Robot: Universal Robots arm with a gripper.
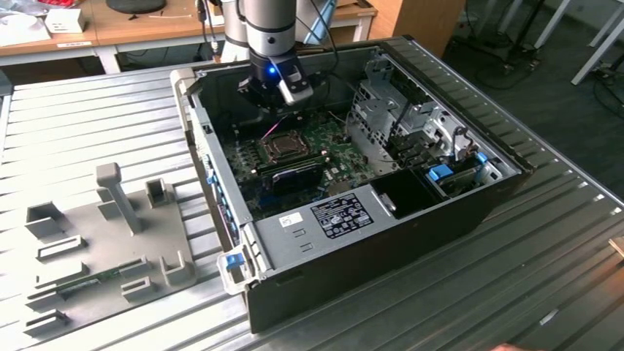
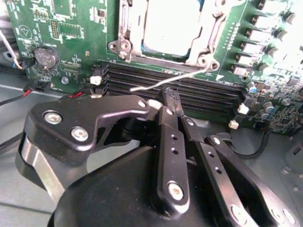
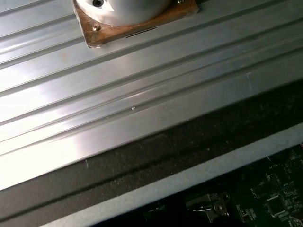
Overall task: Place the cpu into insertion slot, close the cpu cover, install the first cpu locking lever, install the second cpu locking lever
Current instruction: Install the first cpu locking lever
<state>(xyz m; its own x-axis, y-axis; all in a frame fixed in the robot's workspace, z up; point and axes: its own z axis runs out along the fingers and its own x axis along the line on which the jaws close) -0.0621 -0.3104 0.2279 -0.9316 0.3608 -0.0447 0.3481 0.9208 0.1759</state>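
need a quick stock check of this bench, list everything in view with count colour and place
table: one, silver, ribbed
computer case: one, black and grey, open, on the table
fixture plate: one, grey, on the table at the exterior view's left
green board: one, inside the case
cpu: one, silvery top, on the board
cpu cover: one, silvery frame, lying around the cpu
memory slots: several, black, beside the cpu
locking lever: one, thin silver wire, sticking out over the memory slots
arm: one, grey, above the case
gripper: one, black, shut, over the memory slots
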